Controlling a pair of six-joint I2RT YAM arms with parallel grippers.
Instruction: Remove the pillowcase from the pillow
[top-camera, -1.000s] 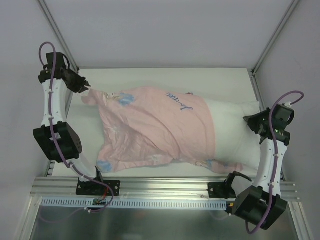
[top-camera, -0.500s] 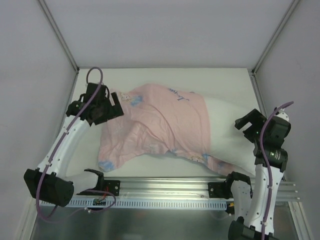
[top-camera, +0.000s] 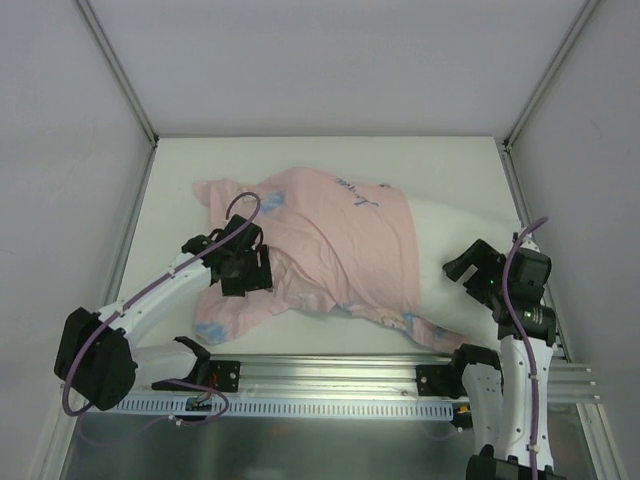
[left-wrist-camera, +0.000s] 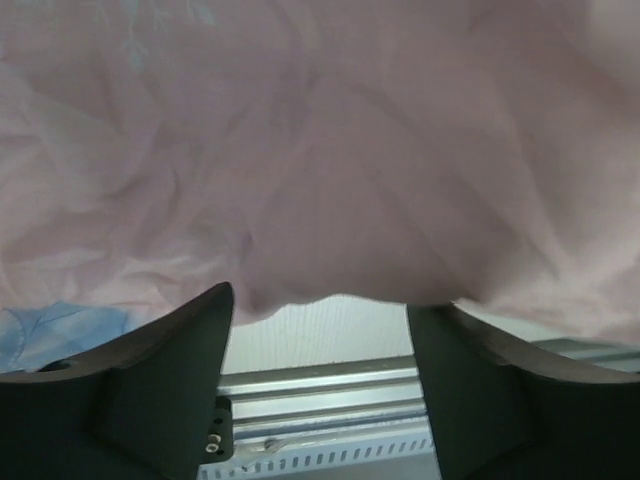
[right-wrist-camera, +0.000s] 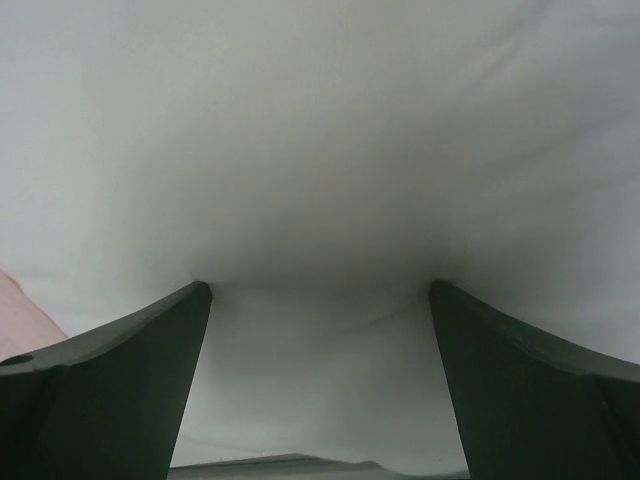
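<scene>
Plump white rectangular pillow is laid left-to-right mid-frame, bare end rightward; pink printed fabric pillowcase is bunched leftward. Left hand, spread, is placed on it; right hand, spread, against bare pillow.

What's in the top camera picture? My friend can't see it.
A pink pillowcase covers most of a white pillow on a table; its right end pokes out bare. The left arm reaches over the pillowcase, the right arm toward the bare end.
</scene>
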